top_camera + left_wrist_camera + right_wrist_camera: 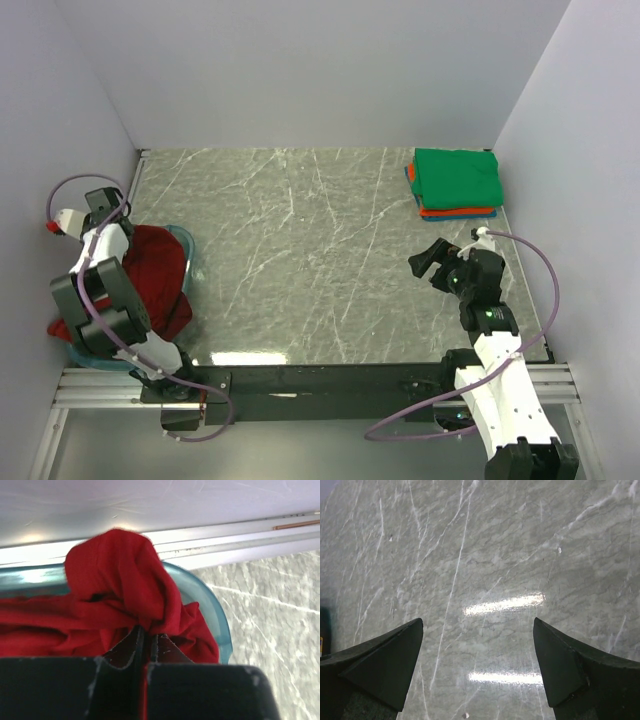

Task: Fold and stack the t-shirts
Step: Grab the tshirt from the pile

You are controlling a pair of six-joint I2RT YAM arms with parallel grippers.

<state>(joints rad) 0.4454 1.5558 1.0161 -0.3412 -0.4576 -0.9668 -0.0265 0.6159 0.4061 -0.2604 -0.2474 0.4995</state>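
red shirt (117, 580): soft, crumpled, in tub (212, 607)
left gripper (145, 636): pinching red shirt
right gripper (477, 624): wide, over marbled desk (485, 545)

A translucent blue tub (35, 577) sits at left on the marble table (300, 250).

We look down on the whole worktop (300, 250) from overhead; both our wrist cameras sit close, sharing its marble surface.

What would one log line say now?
left gripper: shut on red t-shirt at tub | right gripper: open | folded stack: far right
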